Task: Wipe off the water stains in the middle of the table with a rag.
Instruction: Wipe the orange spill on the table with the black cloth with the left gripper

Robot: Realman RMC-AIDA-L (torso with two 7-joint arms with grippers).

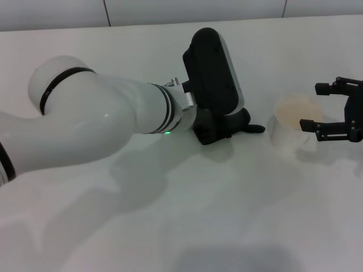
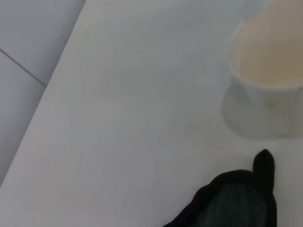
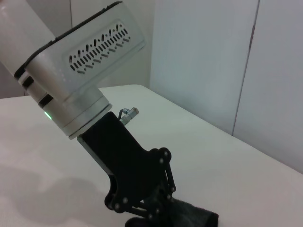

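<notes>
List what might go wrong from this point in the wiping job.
1. The left claw is pressed down on the rag close beside the cup. A sweep toward the cup could knock it over and spill its pale contents.
2. The right claw hangs open next to the cup, so the two arms could collide if the left one wipes that way.
3. No stain shows on the table here, so the rag may miss it.
</notes>
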